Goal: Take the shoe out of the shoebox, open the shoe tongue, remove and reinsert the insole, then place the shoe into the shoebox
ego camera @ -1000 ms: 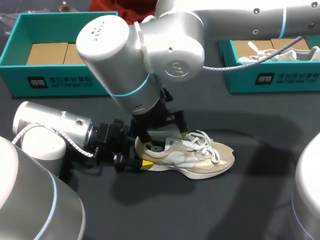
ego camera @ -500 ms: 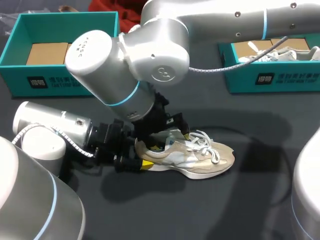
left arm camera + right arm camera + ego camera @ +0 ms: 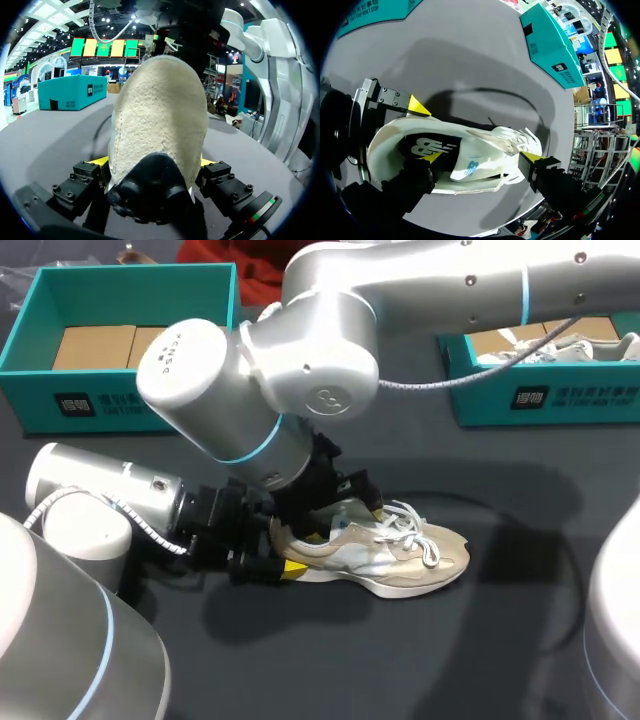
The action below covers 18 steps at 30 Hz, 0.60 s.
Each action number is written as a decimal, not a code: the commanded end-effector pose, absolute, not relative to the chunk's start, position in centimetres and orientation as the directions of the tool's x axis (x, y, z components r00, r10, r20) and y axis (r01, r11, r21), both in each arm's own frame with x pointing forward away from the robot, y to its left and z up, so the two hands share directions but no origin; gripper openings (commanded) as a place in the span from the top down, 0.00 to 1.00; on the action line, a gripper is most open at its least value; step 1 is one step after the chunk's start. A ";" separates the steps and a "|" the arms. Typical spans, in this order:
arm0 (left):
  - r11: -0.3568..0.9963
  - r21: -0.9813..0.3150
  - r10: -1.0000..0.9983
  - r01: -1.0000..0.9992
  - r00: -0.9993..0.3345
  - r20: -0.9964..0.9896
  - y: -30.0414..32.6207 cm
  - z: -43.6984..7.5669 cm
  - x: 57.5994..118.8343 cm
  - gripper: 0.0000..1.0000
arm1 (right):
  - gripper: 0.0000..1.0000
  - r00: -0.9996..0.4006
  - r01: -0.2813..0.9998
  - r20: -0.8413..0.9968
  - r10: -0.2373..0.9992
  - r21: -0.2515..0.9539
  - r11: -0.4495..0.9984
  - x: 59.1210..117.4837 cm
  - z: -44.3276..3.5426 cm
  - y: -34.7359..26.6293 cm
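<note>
Currently, the shoe point(image 3: 385, 550) is lying upright on the desk point(image 3: 450, 660) at the frame's lower middle. The left claw point(image 3: 155, 162) is clamping its heel; the right claw point(image 3: 481, 157) is standing wide, one finger inside the opening.

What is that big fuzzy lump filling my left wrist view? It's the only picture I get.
Observer: It's the heel of a shoe. The shoe sits on its sole on the table, with its toe pointing away from your left pincer.
Operator: Where's my other arm?
Observer: The right pincer is over the shoe. One fingertip is down inside the opening and the other is by the laces.
Operator: Is the insole out?
Observer: No, the insole lies inside the shoe.
</note>
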State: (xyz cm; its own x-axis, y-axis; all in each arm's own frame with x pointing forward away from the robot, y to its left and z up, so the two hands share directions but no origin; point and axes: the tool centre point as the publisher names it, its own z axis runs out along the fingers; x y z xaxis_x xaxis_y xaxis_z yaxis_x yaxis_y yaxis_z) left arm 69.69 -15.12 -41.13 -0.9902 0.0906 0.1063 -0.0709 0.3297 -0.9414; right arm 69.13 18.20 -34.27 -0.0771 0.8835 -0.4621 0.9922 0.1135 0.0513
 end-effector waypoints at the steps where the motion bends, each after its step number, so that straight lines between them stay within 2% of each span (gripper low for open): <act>1: 0.331 -0.941 0.090 -0.071 -0.990 0.106 -15.3 -41.6 69.6 1.00 | 0.05 0.431 0.895 -0.362 0.827 0.287 -0.341 68.4 -34.7 17.2; 6: 0.331 -0.941 0.090 -0.071 -0.990 0.106 -15.3 -41.6 69.6 1.00 | 0.11 0.450 0.885 -0.348 0.822 0.293 -0.361 68.5 -34.9 16.0; 7: 0.331 -0.941 0.090 -0.071 -0.990 0.106 -15.3 -41.6 69.6 1.00 | 0.17 0.452 0.885 -0.347 0.822 0.293 -0.362 68.5 -34.8 15.8; 11: 0.331 -0.941 0.090 -0.071 -0.990 0.106 -15.3 -41.6 69.6 1.00 | 0.51 0.457 0.882 -0.346 0.820 0.297 -0.366 68.8 -34.5 15.2; 12: 0.331 -0.941 0.090 -0.071 -0.990 0.106 -15.3 -41.6 69.6 1.00 | 0.54 0.459 0.881 -0.346 0.818 0.299 -0.367 68.9 -34.3 15.0; 18: 0.331 -0.941 0.090 -0.071 -0.990 0.106 -15.3 -41.6 69.6 1.00 | 0.55 0.461 0.881 -0.349 0.816 0.290 -0.373 69.1 -33.7 14.6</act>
State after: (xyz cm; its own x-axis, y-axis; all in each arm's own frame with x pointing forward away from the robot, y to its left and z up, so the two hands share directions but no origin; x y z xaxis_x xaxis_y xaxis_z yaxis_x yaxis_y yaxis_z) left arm 69.69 -15.13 -41.12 -0.9902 0.0907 0.1063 -0.0708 0.3297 -0.9414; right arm 69.50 14.98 -33.88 -0.0301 0.8913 -0.4524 0.9945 0.0720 0.0756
